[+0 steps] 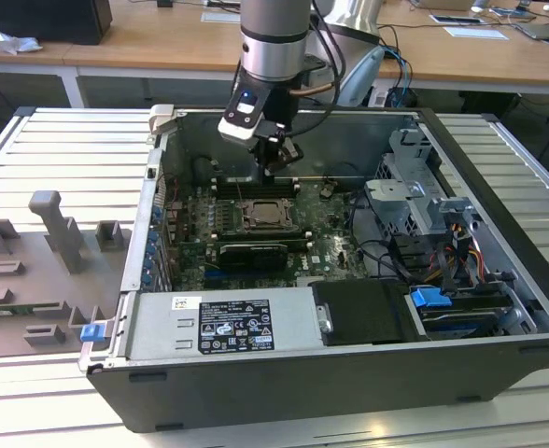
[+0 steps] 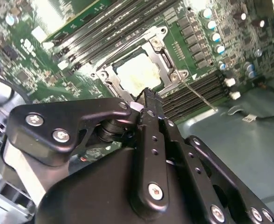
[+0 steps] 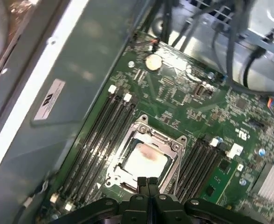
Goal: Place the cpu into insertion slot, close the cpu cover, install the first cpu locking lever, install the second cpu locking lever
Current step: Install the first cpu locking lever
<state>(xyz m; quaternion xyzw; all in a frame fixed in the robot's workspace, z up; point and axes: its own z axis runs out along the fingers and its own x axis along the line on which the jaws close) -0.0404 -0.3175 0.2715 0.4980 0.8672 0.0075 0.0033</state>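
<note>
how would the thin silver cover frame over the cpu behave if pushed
The thin silver metal cover frame looks like cut-out sheet metal: probably light and slightly springy. It lies flat around the square beige-topped cpu, so pressing down would likely barely move it.

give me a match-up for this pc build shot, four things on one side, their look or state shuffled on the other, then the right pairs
Things:
1. cpu
2. cpu cover
3. gripper
4. memory slots

Look or state:
a. long, black, in rows on either side of the chip
b. pale metal square showing through a cut-out
c. silver frame lying flat around the chip
d. black, fingertips together, near the frame's edge

Pairs: 1-b, 2-c, 3-d, 4-a
</note>
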